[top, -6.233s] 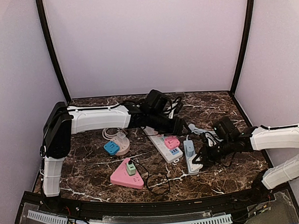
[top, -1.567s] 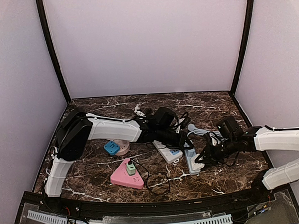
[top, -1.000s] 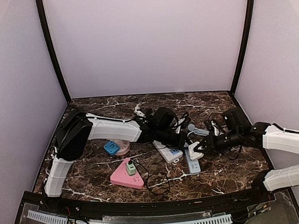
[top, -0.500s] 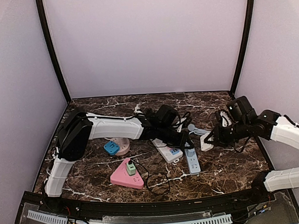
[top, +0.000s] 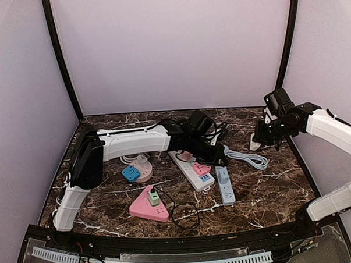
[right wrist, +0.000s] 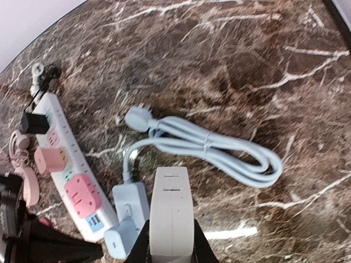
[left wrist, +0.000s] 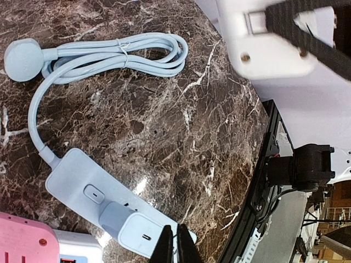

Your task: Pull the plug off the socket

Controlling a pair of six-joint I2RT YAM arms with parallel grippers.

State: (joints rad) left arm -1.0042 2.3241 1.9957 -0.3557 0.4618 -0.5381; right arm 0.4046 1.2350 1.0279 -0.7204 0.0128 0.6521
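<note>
Blue strip (left wrist: 82, 181) and coiled cable (left wrist: 120, 55) lie on the counter (left wrist: 192, 137) near a white strip (top: 186, 170) (left pincer (left wrist: 174, 244) closed, empty, beside them), while the right pincer (right wrist: 171, 246) clamps the white plug (right wrist: 171, 205) aloft.

The left arm stretches forward and low, its tool (top: 221, 160) pinched fully shut, empty. The right arm is lifted at the far right, its tool (top: 259, 139) clamped on a white plug (right wrist: 171, 208).

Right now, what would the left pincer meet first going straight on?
Probably the pale blue charger on the blue power strip; the shut left pincer sits at its edge. Depth is unclear: it could pass beside it.
</note>
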